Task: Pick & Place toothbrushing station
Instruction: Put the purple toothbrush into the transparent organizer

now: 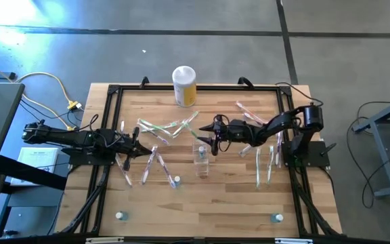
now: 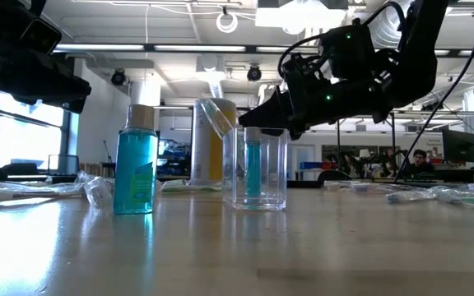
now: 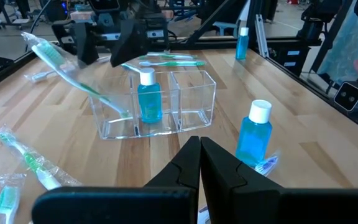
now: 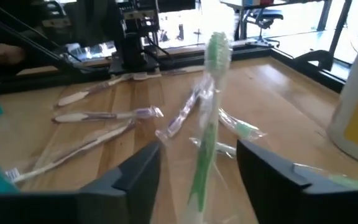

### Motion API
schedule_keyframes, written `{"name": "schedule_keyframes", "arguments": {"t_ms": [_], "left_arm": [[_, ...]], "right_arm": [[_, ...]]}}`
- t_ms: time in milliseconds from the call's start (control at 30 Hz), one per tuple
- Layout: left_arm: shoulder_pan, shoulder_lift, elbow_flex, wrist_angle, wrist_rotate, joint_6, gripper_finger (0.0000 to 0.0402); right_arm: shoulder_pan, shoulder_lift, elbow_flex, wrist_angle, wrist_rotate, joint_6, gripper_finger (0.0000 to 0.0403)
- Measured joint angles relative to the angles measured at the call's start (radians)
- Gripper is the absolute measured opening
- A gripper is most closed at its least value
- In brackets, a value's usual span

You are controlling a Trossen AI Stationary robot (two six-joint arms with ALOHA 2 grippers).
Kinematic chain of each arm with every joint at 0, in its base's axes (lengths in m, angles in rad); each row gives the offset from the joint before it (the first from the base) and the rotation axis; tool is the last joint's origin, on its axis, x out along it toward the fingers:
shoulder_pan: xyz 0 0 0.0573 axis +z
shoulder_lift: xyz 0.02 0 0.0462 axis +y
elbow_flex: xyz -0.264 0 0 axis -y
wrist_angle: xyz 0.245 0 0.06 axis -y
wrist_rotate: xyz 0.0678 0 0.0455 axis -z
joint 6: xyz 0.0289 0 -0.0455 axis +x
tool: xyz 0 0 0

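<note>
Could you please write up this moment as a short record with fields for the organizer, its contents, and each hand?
organizer: clear three-compartment holder standing mid-table
contents: blue bottle in the middle compartment and a wrapped green toothbrush leaning in one end compartment; the other empty
right hand: open, at the holder, toothbrush between its fingers, not gripped
left hand: shut, holding nothing, back from the holder
loose items: second blue bottle, wrapped toothbrushes scattered, yellow canister at far edge
</note>
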Motion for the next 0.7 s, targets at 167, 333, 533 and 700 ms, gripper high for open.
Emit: {"name": "schedule_keyframes", "arguments": {"t_ms": [167,333,533,700], "left_arm": [[0.000,0.000,0.000,0.000,0.013,-0.082,0.0006],[0.000,0.000,0.020,-0.024,0.020,-0.126,0.0006],[-0.001,0.001,0.035,-0.043,0.070,-0.144,0.0006],[0.000,0.016,0.037,-0.063,0.027,-0.144,0.0006]], "right_arm": [[0.018,-0.071,0.000,-0.057,0.023,-0.001,0.0241],[0.059,-0.188,0.000,-0.193,0.025,-0.008,0.0243],[0.135,-0.328,0.000,-0.370,0.025,-0.008,0.0239],[0.193,-0.371,0.000,-0.435,0.025,-0.008,0.0239]]}}
